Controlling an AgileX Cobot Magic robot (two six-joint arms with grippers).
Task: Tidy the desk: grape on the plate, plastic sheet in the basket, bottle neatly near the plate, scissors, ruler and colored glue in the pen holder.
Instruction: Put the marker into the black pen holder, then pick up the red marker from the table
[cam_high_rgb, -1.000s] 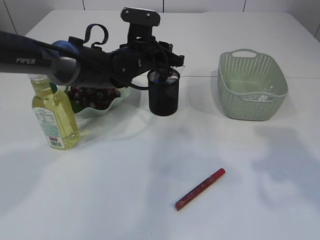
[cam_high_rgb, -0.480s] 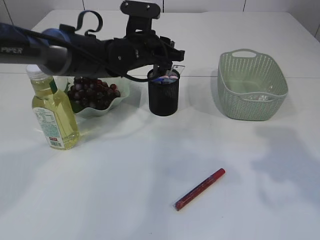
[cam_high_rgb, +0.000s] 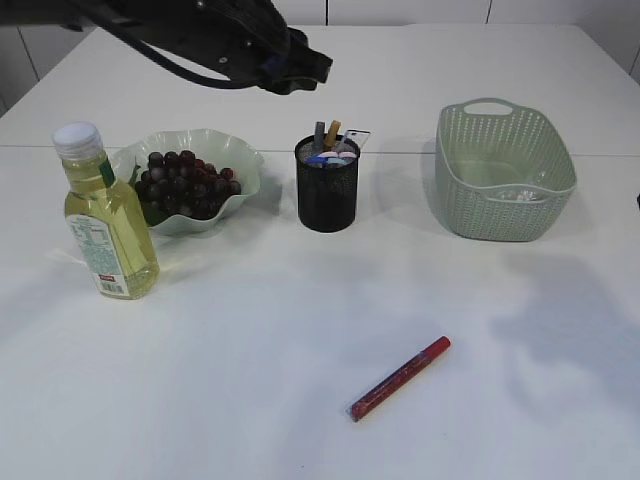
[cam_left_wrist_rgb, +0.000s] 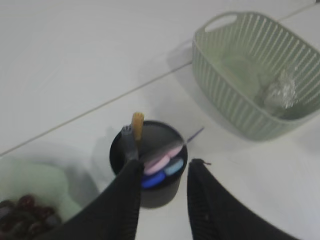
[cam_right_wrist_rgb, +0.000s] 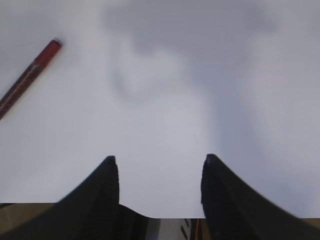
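Colored glue (cam_high_rgb: 400, 378) lying on white desk (cam_high_rgb: 250, 380).

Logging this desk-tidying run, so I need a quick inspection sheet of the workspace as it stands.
Surface: white table, bare in front but for glue stick.
Job's things: grapes on plate; bottle upright beside it; pen holder holding tools; plastic sheet in basket; red glue stick lying on table.
Clutter: nothing seen.
Grippers: left claw open above holder, empty; right claw open, empty.
Cables: nothing seen.
Surroundings: white wall panels.
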